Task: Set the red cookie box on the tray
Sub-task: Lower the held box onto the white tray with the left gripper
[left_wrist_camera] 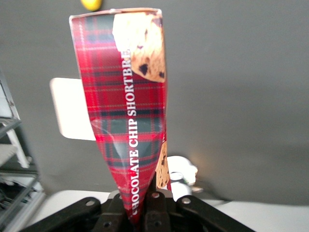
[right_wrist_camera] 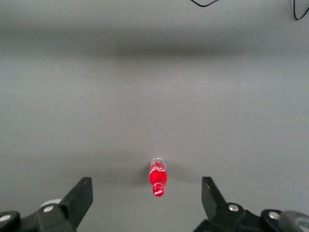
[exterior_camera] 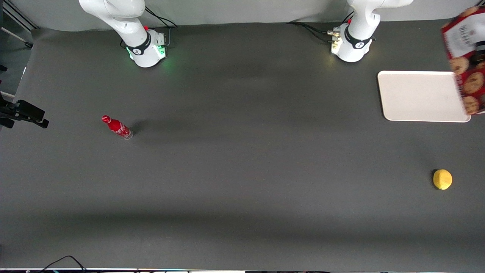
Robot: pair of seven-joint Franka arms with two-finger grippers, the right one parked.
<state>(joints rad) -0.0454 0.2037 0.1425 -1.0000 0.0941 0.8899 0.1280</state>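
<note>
The red cookie box (left_wrist_camera: pixel 128 121), judged light and crushable, was pinched at one end by the gripper (left_wrist_camera: pixel 145 212) above the tray (exterior_camera: pixel 420 96).

The red cookie box (exterior_camera: pixel 467 60) ran past the frame edge, covered one tray (exterior_camera: pixel 420 96) corner, and seemingly hid the gripper (left_wrist_camera: pixel 145 215).

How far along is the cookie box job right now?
Pick-up looks done: the red cookie box is clamped in the left pincer and held in the air at the tray's edge at the working arm's end of the table. Left: lower it onto the bare tray and release.
</note>
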